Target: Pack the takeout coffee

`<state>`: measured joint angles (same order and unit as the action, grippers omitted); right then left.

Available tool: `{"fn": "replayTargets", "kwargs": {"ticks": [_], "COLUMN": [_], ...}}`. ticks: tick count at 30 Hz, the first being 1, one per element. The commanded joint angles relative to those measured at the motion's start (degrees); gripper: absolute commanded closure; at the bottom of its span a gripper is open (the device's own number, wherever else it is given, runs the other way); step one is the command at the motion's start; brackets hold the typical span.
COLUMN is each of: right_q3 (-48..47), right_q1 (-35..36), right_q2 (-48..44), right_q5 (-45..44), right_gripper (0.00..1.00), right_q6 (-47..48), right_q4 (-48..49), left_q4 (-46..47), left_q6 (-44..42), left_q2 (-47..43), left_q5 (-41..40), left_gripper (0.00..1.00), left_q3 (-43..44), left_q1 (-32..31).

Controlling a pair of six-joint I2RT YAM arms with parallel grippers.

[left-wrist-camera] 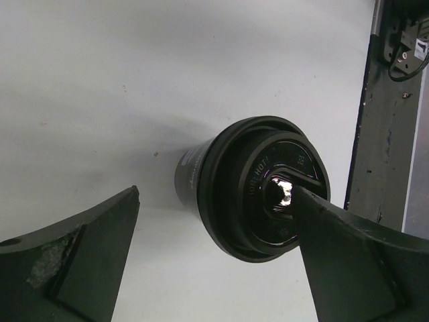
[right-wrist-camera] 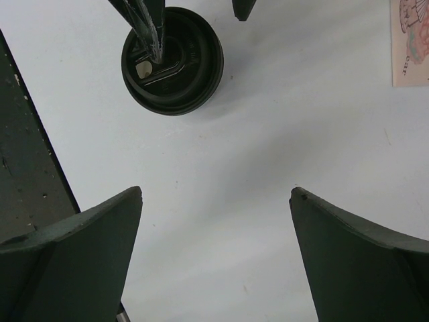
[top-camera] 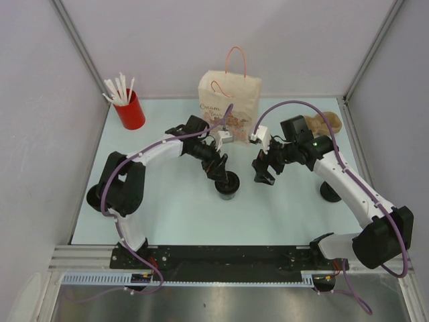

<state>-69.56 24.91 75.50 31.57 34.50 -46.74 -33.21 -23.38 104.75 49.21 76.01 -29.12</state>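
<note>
takeout coffee [top-camera: 228, 186]: lidded and upright on the tabletop [top-camera: 174, 215], roughly midway between the side edges. It stands in front of the paper bag [top-camera: 230, 100], apart from it, and is not held.

left gripper [top-camera: 218, 169]: over the cup, jaws wide apart, gripping nothing. In the left wrist view one finger [left-wrist-camera: 355, 268] lies across the middle of the lid and the other is out to the side. Cannot tell whether the tip touches the lid.

Step in hand, as I read it: getting the grip. The offset looks wrong, since closing here would bear on the lid rather than the wall. Shift sideways until the cup body sits between both fingers, drop below the lid rim, then close gently. The cup looks light and likely to tip.

right gripper [top-camera: 263, 176]: jaws apart, empty, high over bare tabletop just beside the cup. It sits close to the line from cup to bag and may need to back off.

The bag stands upright at the far edge, and its handles over the mouth could snag. The red cup of straws [top-camera: 131, 111] in the far-left corner, the brown item [top-camera: 323, 123] in the far-right corner and the black round piece [top-camera: 330, 192] toward the right edge are all well clear.
</note>
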Motion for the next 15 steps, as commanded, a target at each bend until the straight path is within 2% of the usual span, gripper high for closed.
{"fn": "replayTargets", "kwargs": {"ticks": [1,4,15], "right_q3": [0.0,0.0,0.3], "right_q1": [0.0,0.0,-0.5], "right_q2": [-1.8,-1.7,0.0], "right_q5": [1.1,1.2,4.7], "right_gripper": [0.04,0.05,0.06], "right_q6": [0.3,0.3,-0.7], "right_q4": [1.4,1.3,2.0], "left_q4": [0.3,0.0,-1.4], "left_q6": [0.1,0.0,-1.0], "left_q2": [1.2,2.2,5.6], "left_q5": [0.4,0.6,0.7], "left_gripper": [0.02,0.09,0.54], "left_q3": [1.7,1.8,2.0], "left_q1": [-0.3,-0.3,-0.3]}}
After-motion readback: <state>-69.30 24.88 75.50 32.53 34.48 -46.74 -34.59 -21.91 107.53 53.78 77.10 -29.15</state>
